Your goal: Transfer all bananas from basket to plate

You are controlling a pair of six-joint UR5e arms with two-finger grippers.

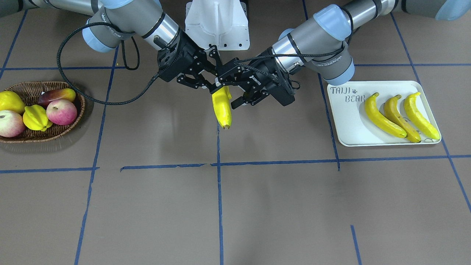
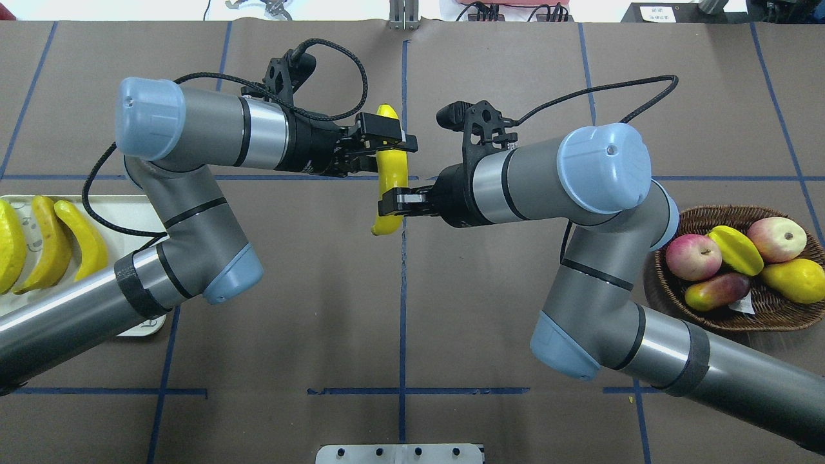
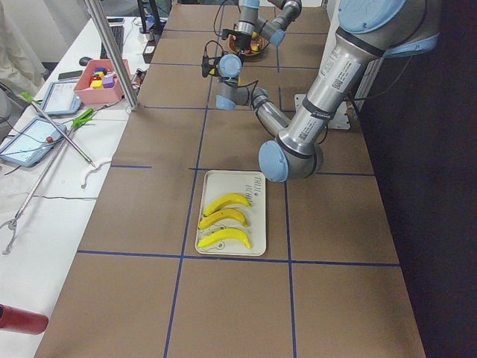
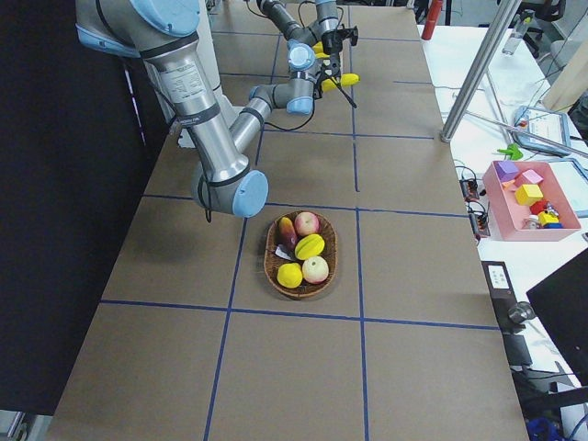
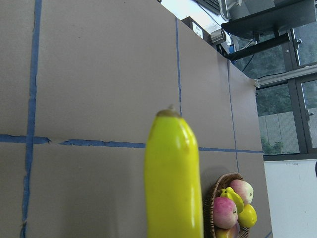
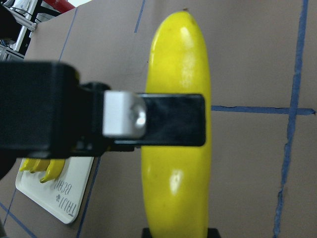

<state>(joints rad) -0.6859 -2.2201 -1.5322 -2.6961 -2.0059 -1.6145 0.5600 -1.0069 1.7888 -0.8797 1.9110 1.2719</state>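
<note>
One banana (image 1: 223,112) hangs in the air over the middle of the table, held by my right gripper. My left gripper (image 2: 387,140) is closing on its far half. My right gripper (image 2: 390,201) is shut on its near half. In the right wrist view a black finger (image 6: 173,119) of the left gripper lies across the banana (image 6: 178,64). Three bananas (image 1: 399,117) lie side by side on the off-white plate (image 1: 346,125) on my left. The wicker basket (image 1: 22,138) on my right shows no banana.
The basket holds two apples (image 1: 60,111), a starfruit (image 1: 35,117), a pear (image 1: 10,102) and a mango (image 1: 55,95). Blue tape lines cross the brown table. The robot's white base (image 1: 217,24) stands behind the grippers.
</note>
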